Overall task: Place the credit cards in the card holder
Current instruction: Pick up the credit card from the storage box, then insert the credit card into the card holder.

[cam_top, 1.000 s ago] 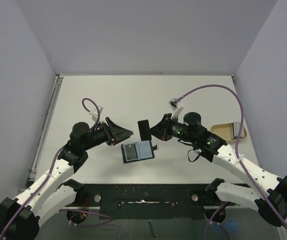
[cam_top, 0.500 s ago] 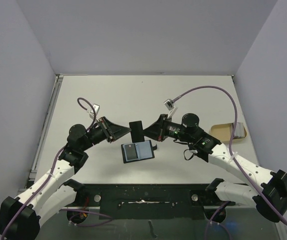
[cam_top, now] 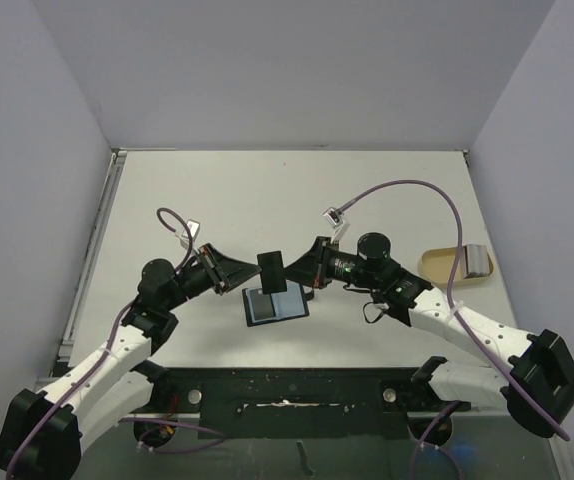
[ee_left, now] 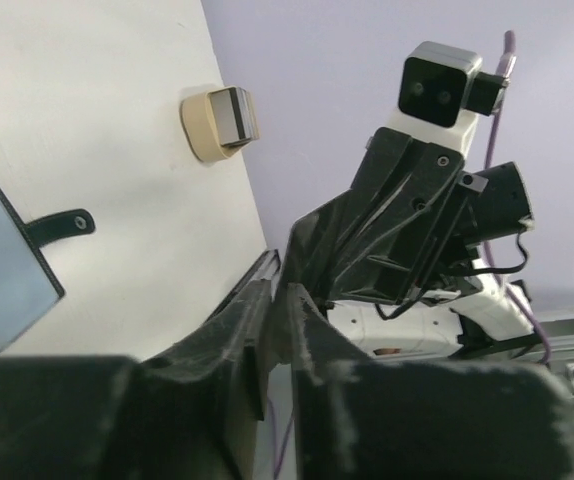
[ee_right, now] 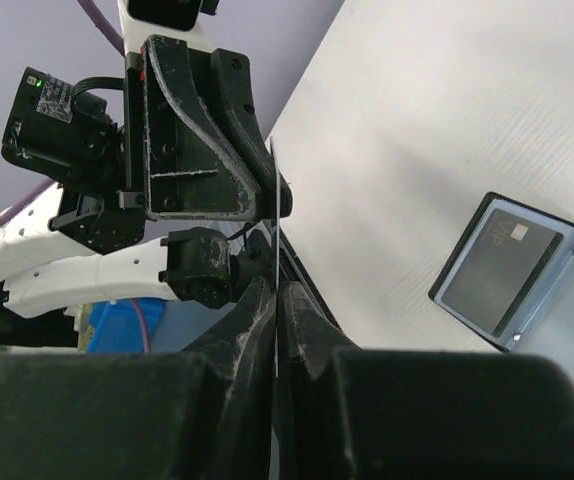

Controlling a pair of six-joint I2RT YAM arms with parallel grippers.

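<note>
A dark card [cam_top: 271,270] stands on edge in the air over the middle of the surface, between the two arms and just above the open wallet [cam_top: 275,304], which lies flat toward the near edge. The right fingers [cam_top: 303,268] are pressed together on one side of the card. The right wrist view shows it as a thin line running out from between them. The left fingers [cam_top: 241,268] meet the opposite side and appear to pinch it too, with only a slit left between them in their own wrist view. This looks like a handover, probably so one arm can take a better hold for sliding the card into a pocket.

The wallet is spread with its grey-blue lining up and its snap tab [ee_left: 62,224] thrown outward, so the pockets face the arms. A second card [ee_right: 497,268] already sits inside. A tan tray [cam_top: 435,262] at the right edge holds spare cards [cam_top: 478,260], well apart from the wallet.

Both arms reach inward from the near corners, elbows out, forearms low, wrists aimed at each other.
</note>
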